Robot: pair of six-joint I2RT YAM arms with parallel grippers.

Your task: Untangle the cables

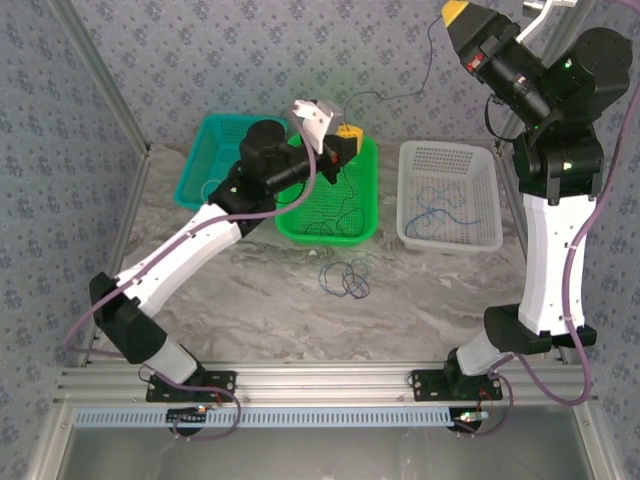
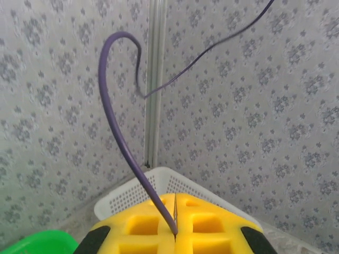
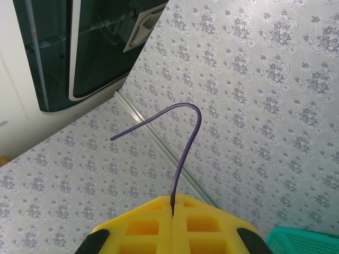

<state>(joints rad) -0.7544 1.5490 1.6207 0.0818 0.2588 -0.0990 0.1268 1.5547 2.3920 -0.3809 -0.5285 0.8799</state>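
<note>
Left gripper pinching a thin purple cable — the strand runs up and rightward to the right gripper, which pinches its far end

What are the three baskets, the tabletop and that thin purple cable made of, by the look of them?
The teal basket, green basket and white basket: likely moulded plastic, with uniform colour, perforated walls and a slight sheen. The tabletop: marble-look surface with grey veining; stone or printed laminate, can't tell. The thin purple cable: probably plastic-sheathed wire, smooth, holding springy curves.
</note>
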